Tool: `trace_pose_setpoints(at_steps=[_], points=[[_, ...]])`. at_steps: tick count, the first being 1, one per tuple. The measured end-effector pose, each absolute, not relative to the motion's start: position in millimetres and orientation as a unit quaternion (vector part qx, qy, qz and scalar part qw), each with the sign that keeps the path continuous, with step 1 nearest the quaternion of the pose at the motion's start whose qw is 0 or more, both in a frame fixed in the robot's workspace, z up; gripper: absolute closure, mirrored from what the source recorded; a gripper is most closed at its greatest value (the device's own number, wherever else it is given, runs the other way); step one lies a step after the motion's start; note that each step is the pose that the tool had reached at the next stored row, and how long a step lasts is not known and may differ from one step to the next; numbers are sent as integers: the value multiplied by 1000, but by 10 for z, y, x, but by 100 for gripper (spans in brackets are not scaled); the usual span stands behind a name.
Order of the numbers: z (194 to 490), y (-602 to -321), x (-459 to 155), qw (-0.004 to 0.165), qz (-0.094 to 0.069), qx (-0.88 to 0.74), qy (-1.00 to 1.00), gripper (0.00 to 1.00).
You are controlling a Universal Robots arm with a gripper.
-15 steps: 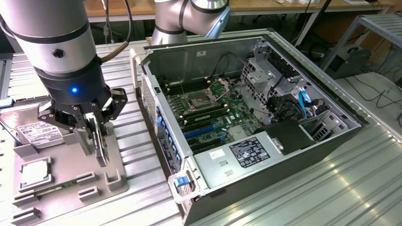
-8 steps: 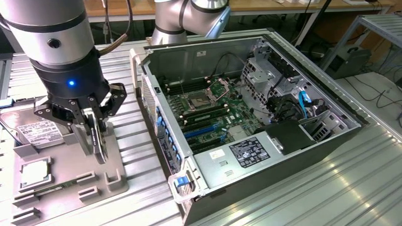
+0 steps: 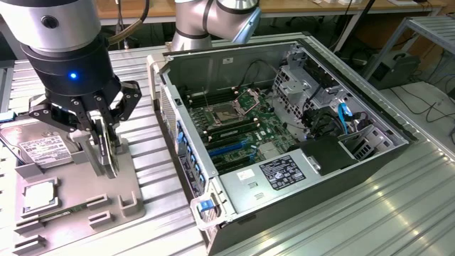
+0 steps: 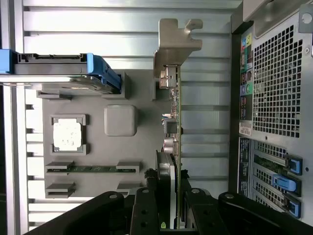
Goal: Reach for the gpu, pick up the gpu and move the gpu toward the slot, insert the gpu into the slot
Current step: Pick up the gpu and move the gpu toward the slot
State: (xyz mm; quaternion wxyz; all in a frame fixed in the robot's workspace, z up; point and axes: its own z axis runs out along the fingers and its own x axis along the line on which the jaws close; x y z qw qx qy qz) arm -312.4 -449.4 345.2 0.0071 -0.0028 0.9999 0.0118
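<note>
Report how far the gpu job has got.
Done: the reach; the fingers clamp the gpu, on edge above the grey tray. In hand: the pickup. Left: the move and insertion; the blue slot in the case sits empty.

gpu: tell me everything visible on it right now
The gpu is a thin card seen edge-on: green board edge with small parts, silver metal bracket at one end, round cooler on one face. It is held upright on edge above the grey tray. The gripper is shut on its two faces from above. It has lifted off the tray.
</note>
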Motion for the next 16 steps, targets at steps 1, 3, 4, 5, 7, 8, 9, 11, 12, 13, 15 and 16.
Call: trace_pose_setpoints(at_steps=[1,3,4,5,7,8,9,11,12,13,15,16], points=[[3486,-4494,-3124,7,12,-3,1000,73],[3517,-4494,-3124,7,12,-3,1000,73],[3539,-4494,-3124,7,12,-3,1000,73],[3560,-4494,-3124,7,12,-3,1000,73],[3613,-4494,-3124,7,12,-3,1000,73],[3644,-4494,-3124,7,12,-3,1000,73],[3649,-4494,-3124,7,12,-3,1000,73],[3659,-4494,-3124,7,12,-3,1000,73],[3664,-4494,-3124,7,12,-3,1000,73],[3669,-4494,-3124,7,12,-3,1000,73],[3677,-4494,-3124,7,12,-3,1000,73],[3682,-4494,-3124,7,12,-3,1000,73]])
